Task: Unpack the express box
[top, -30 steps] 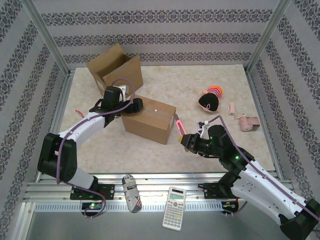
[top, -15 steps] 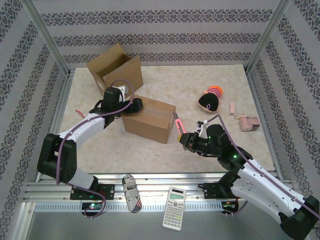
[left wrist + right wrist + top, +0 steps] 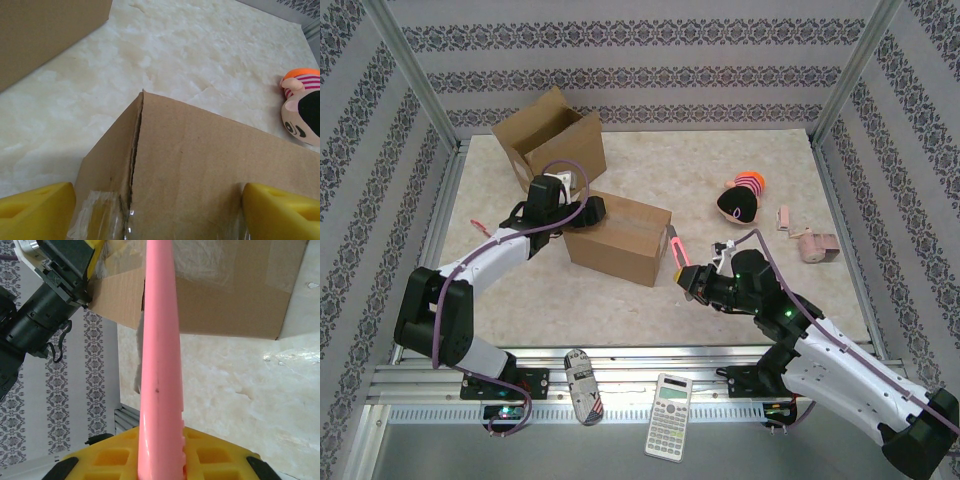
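- Well, little has shifted in the last second: the left pincer (image 3: 588,210) has drawn its jaws in a touch, and the right arm has crept slightly nearer the box.
- I read that as bracing ahead of a cut. The sealed box (image 3: 620,238) still has its tape on, so in my judgement the unpacking proper has not begun.
- That box lies left of the middle of the table (image 3: 720,160), just in front of an open carton (image 3: 545,135) and well apart from the plush toy (image 3: 740,200) on the right.
- My left pincer stands wide, its yellow fingers (image 3: 35,207) either side of the box's left end, with the taped corner between them. I cannot tell whether the pads press the cardboard yet.
- My right pincer (image 3: 695,283) is clamped on the pink cutter (image 3: 677,250). Its tip points at the box's right end and sits just beside it; I cannot tell whether it touches.
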Available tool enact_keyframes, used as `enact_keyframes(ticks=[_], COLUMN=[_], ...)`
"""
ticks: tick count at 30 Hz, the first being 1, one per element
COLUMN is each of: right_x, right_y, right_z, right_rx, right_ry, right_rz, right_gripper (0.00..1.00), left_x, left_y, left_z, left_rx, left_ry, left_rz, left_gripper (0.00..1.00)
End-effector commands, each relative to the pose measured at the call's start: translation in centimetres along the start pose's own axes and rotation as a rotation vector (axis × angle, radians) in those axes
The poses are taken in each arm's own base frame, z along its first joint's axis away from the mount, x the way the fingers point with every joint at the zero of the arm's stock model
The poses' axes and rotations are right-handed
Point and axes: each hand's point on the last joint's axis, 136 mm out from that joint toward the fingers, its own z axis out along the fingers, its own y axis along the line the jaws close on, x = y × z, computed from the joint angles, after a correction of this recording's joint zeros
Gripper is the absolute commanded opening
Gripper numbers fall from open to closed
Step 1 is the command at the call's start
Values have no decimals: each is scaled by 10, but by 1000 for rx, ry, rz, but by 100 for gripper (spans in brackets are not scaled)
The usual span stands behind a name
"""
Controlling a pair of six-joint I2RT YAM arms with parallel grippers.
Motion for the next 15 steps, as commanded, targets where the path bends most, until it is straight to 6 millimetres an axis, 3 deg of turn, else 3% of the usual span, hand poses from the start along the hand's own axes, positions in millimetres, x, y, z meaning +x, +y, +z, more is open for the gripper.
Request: enact_keyframes(ticks=[1,15], right_x=[17,30], right_y=[-1,-1], right_z=[5,4], right_rx=[-15,-3], right_ry=[72,98], right_rz=[5,-2], right_gripper=[0,0], left_x=[119,138], left_y=[54,70], left_z=[11,18], left_rx=[-189,-245], left_ry=[366,416], left_rz=[-36,-60], left_gripper=[86,86])
